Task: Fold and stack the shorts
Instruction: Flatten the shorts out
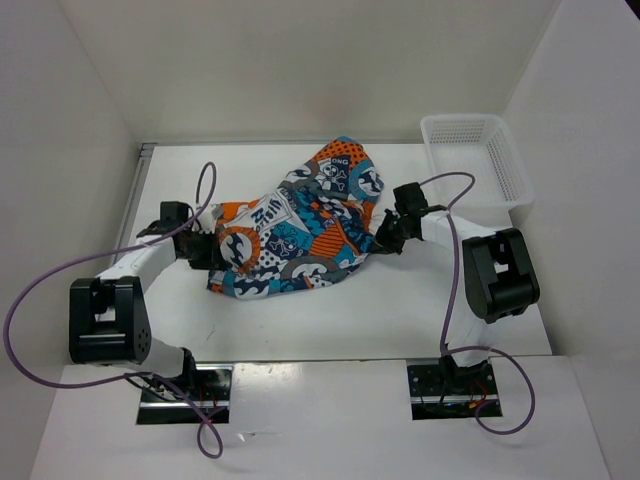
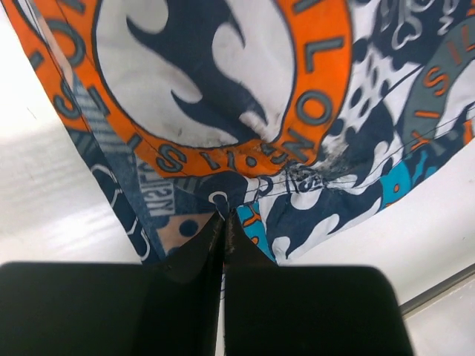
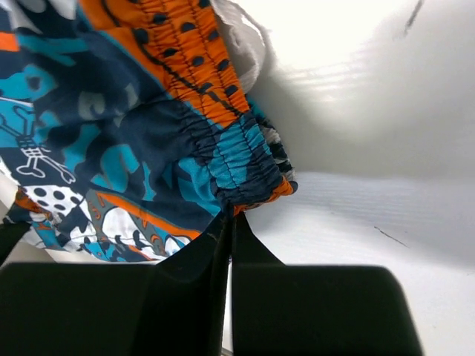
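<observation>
The shorts (image 1: 300, 235), a crumpled patchwork of blue, teal, orange and white, lie across the middle of the table between both arms. My left gripper (image 1: 208, 250) is shut on their left edge; in the left wrist view its fingertips (image 2: 224, 219) pinch fabric just below a big orange ring print (image 2: 223, 81). My right gripper (image 1: 385, 238) is shut on the right edge of the shorts, where the gathered elastic waistband (image 3: 237, 159) bunches at the tips (image 3: 231, 216).
A white mesh basket (image 1: 478, 160) stands at the back right corner of the table. White walls close in the back and both sides. Purple cables loop from each arm over the table.
</observation>
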`<state>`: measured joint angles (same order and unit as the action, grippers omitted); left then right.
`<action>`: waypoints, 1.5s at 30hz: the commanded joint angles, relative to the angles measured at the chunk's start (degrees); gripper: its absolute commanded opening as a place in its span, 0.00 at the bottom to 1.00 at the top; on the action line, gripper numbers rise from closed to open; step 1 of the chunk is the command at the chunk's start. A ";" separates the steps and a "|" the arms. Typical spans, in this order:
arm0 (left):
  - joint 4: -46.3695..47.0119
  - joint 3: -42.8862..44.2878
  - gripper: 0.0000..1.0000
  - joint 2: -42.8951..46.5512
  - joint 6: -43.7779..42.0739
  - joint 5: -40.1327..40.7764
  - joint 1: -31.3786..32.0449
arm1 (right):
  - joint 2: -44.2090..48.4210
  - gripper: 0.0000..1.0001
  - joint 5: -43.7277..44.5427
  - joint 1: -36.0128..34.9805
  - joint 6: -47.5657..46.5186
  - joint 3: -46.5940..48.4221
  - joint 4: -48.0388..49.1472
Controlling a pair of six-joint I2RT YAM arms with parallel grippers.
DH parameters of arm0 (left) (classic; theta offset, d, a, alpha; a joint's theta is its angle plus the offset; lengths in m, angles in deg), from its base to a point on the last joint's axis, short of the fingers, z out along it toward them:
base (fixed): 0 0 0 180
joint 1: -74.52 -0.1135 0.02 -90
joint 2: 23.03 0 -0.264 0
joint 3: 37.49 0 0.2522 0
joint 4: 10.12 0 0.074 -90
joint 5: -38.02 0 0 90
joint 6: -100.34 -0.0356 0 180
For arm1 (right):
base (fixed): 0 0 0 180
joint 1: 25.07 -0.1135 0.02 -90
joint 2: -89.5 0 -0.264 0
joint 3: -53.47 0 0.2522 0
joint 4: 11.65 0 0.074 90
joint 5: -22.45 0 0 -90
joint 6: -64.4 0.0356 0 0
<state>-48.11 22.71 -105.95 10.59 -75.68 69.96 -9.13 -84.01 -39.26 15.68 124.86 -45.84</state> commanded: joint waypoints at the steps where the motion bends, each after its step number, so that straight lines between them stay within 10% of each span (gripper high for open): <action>1: 1.55 4.62 0.00 -0.41 -0.25 -3.28 0.16 | -0.07 0.00 1.61 0.31 -0.76 3.28 -0.66; 7: -0.56 13.75 0.00 -0.41 -0.25 -3.98 -3.35 | 1.07 0.00 2.23 0.92 -0.76 7.14 -1.72; 19: 3.13 57.80 0.00 -9.30 -0.25 -13.91 -12.40 | -4.21 0.00 0.91 5.49 -1.37 46.52 -11.65; 23: 5.59 51.85 0.00 -3.32 -0.25 -15.06 -15.65 | 2.29 0.00 1.96 5.49 -1.37 37.59 -11.75; 29: 7.70 19.17 0.05 9.34 -0.25 -14.53 -16.18 | 13.53 0.00 3.20 4.45 -1.37 11.05 -9.81; 30: 6.92 15.39 0.20 10.48 -0.25 -13.83 -16.19 | 13.55 0.03 3.81 4.44 -1.37 8.32 -9.81; 31: 6.39 12.05 0.67 12.23 -0.25 -13.83 -16.19 | 14.07 0.18 3.81 3.74 -0.77 3.85 -9.11; 34: 3.50 4.20 0.86 14.26 -0.25 -11.99 -16.19 | 14.08 0.40 3.81 3.74 0.29 -0.22 -7.71; 38: -3.44 2.18 0.86 14.27 -0.25 -6.98 -16.19 | 14.08 0.66 4.43 3.74 0.30 -0.76 -7.17; 45: -7.75 -8.10 0.88 20.51 -0.25 -6.35 -16.19 | 15.66 0.72 4.43 3.74 -0.23 -4.53 -7.17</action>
<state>-52.22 17.94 -87.94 10.55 -82.78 53.96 3.88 -80.36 -35.42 15.85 122.30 -54.36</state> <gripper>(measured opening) 0.869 0.720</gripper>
